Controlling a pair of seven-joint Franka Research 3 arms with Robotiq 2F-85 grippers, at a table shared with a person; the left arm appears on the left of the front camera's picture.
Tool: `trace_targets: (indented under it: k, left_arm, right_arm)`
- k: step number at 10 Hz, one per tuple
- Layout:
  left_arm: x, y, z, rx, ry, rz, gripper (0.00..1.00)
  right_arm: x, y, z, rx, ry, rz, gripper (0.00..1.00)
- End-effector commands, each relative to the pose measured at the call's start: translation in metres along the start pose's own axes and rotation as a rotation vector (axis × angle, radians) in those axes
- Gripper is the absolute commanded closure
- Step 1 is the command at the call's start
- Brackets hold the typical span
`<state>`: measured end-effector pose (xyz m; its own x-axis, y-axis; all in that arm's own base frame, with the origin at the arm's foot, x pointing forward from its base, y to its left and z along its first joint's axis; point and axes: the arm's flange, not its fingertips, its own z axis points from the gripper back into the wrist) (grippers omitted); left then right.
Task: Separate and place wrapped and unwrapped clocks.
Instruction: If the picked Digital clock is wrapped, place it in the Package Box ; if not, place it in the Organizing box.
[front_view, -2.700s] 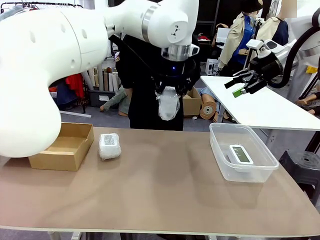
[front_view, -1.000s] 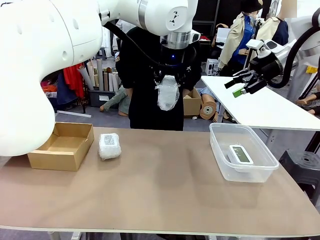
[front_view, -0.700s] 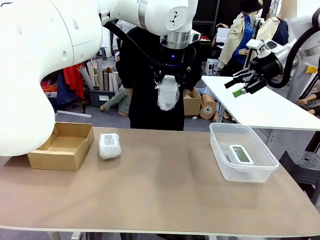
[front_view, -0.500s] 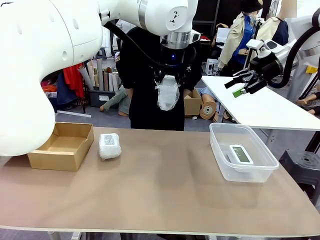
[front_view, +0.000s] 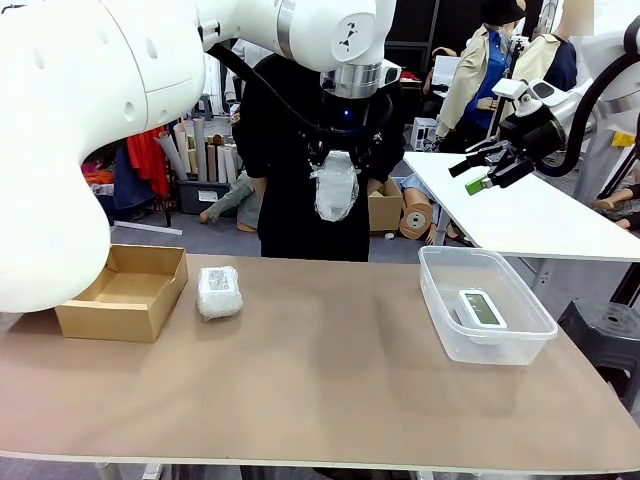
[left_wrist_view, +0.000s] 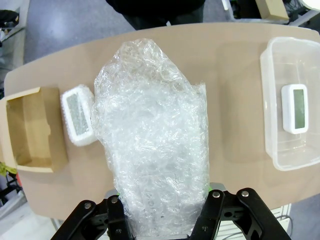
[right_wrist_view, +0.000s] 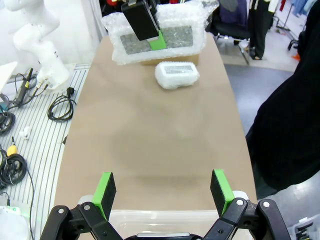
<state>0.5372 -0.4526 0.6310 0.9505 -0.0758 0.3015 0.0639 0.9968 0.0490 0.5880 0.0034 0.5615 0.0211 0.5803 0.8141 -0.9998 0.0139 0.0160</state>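
Observation:
My left gripper (front_view: 338, 168) hangs high over the table's far middle, shut on a bubble-wrapped clock (front_view: 335, 193). From the left wrist that wrapped clock (left_wrist_view: 152, 145) covers the fingertips. A second wrapped clock (front_view: 219, 291) lies on the table beside the cardboard box (front_view: 125, 290), and it is also seen from the two wrists (left_wrist_view: 77, 115) (right_wrist_view: 176, 74). The bare white clock (front_view: 481, 307) lies inside the clear tub (front_view: 440, 300). My right gripper (front_view: 485, 172) is raised at the right, above the tub, open with nothing between its green pads (right_wrist_view: 105, 192).
A person in dark clothing (front_view: 290, 200) stands at the table's far edge behind the held clock. The brown tabletop (front_view: 330, 370) lies bare between the second wrapped clock and the tub. Another white table (front_view: 530, 215) stands beyond the right gripper.
Since the oldest frame my left arm has lifted the wrapped clock a little higher. Over the last second nothing has moved.

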Motion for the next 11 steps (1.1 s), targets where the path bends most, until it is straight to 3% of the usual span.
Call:
trace_targets:
  k: [1,4,6,11]
  left_arm:
    - [0.000,0.002,0.004,-0.007,-0.001,0.003,1.00]
    - [-0.007,0.010,0.009,0.052,-0.002,-0.037,1.00]
    - [-0.015,0.026,0.019,0.017,-0.003,-0.091,1.00]
    - [-0.025,0.117,0.046,-0.117,-0.005,-0.208,1.00]
  right_arm:
    - [0.002,0.001,0.000,-0.001,-0.009,0.002,0.00]
    - [0.002,0.001,0.000,-0.001,-0.009,0.002,0.00]
    - [0.002,0.001,0.000,-0.001,-0.009,0.002,0.00]
    - [0.002,0.001,0.000,-0.001,-0.009,0.002,0.00]
